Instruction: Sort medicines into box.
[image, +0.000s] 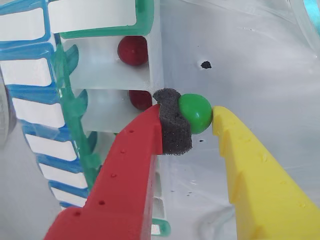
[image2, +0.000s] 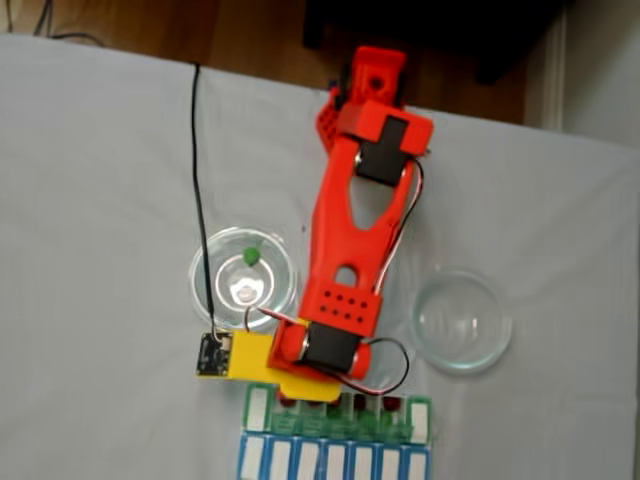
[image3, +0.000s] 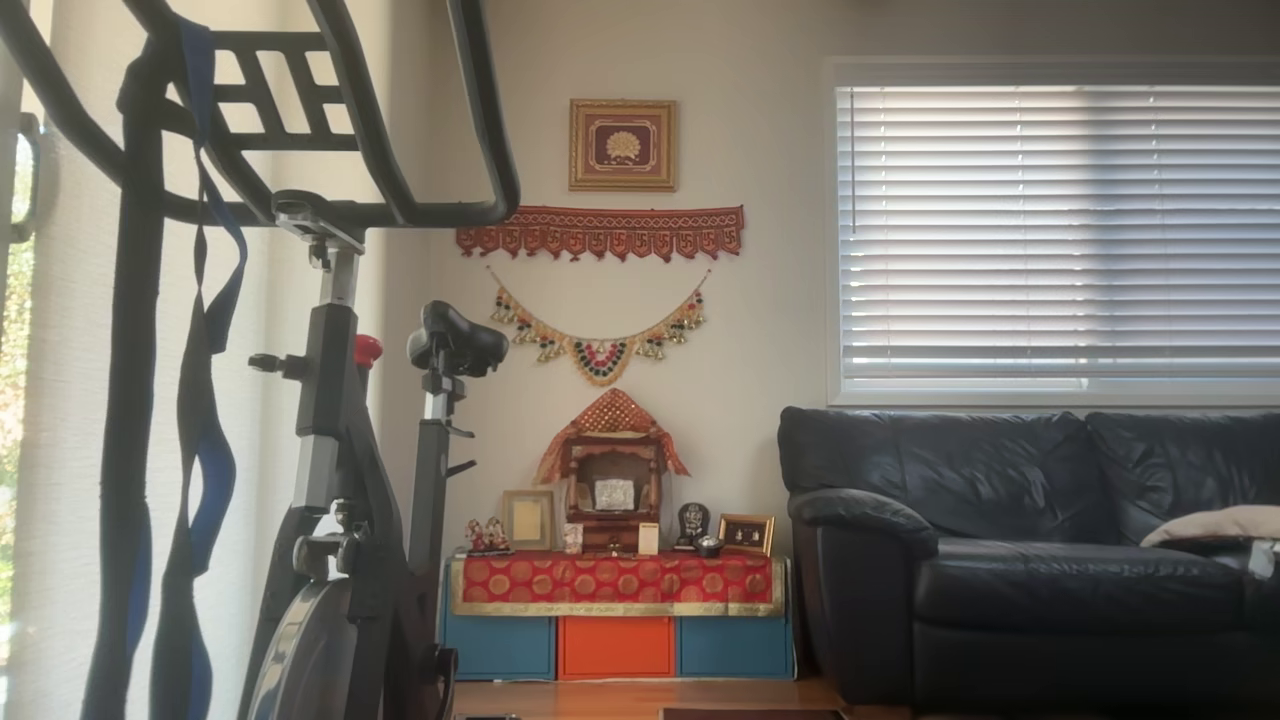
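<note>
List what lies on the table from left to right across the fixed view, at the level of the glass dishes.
Black cable → glass dish holding a green ball → red arm → glass dish with nothing visible in it.

Hidden and cropped around the pincer

In the wrist view, the red ball (image: 140, 99) nearest the pincer (image: 200, 119) is partly hidden by the walls of its compartment. In the fixed view the arm covers the pincer tips, and the box (image2: 420, 418) beneath them is partly covered; the blue-framed row (image2: 335, 462) is cut by the bottom edge.
</note>
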